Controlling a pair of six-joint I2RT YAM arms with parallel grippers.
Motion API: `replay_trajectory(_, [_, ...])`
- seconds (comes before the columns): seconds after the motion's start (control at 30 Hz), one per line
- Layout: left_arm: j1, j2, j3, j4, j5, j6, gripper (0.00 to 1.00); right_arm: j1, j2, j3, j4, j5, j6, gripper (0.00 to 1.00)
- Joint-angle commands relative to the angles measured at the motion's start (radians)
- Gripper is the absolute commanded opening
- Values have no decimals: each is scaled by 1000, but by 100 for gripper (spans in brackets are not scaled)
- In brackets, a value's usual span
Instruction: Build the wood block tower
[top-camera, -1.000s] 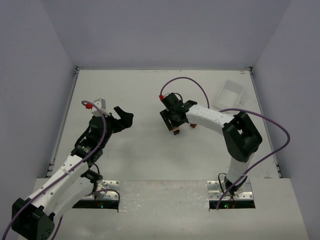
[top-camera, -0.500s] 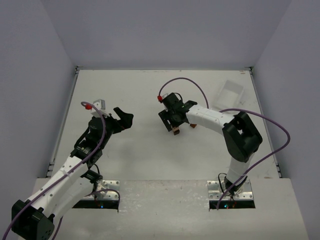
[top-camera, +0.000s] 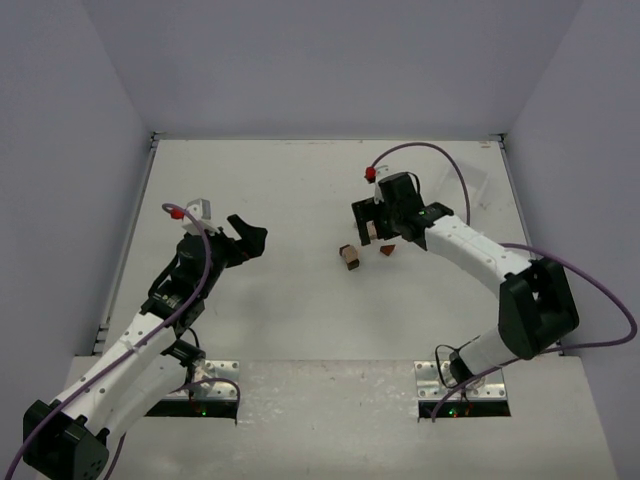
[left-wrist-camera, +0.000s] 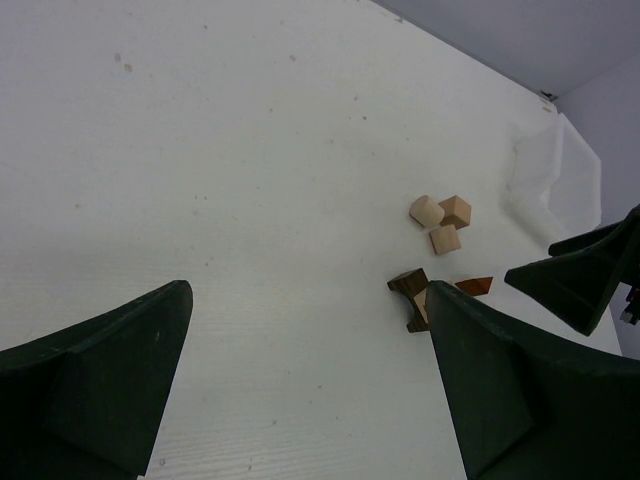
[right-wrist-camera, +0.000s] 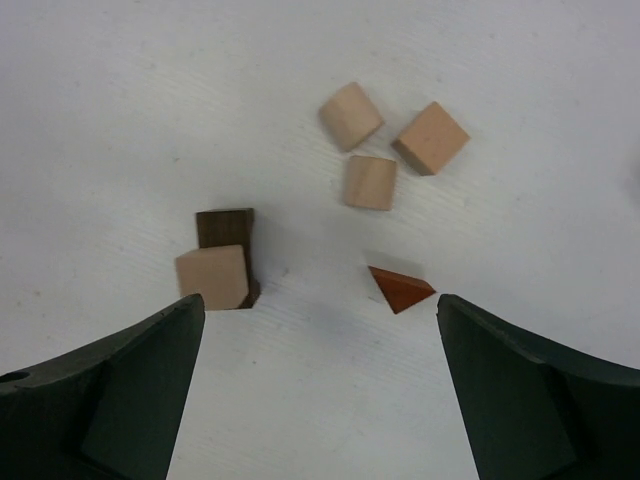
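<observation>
Since a second ago my right gripper (right-wrist-camera: 320, 302) pulls back from the tower (right-wrist-camera: 222, 268), fingers wide, empty; left gripper (left-wrist-camera: 308, 292) wide too. Two blocks stacked mid-worktop; three pale cubes (right-wrist-camera: 370, 183) and wedge (right-wrist-camera: 400, 288) remain loose.

A cube (right-wrist-camera: 212, 277) sits on a block (right-wrist-camera: 225, 228), a wedge (right-wrist-camera: 400, 287) to its right, three cubes (right-wrist-camera: 370, 182) behind them

From above, the right gripper (top-camera: 368, 231) covers the three pale blocks (right-wrist-camera: 371, 182); the stacked pair (top-camera: 349, 256) and wedge (top-camera: 386, 250) are too small for detail. Both wrist views cut their jaws off at the bottom edge. The clear tray (left-wrist-camera: 555, 175) is faint.
</observation>
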Motion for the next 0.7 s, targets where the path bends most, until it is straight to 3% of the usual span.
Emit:
replay_trajectory(0.0, [7, -6, 5, 33, -5, 14, 100, -69, 10, -35, 72, -2, 49, 99])
replay_trajectory(0.23, [7, 13, 10, 32, -16, 12, 100, -75, 192, 39, 80, 27, 63, 98])
replay_trajectory(0.4, [9, 24, 11, 32, -20, 12, 100, -76, 296, 79, 121, 33, 70, 88])
replay_trajectory(0.67, [7, 42, 13, 39, -22, 15, 100, -76, 375, 79, 194, 57, 60, 81])
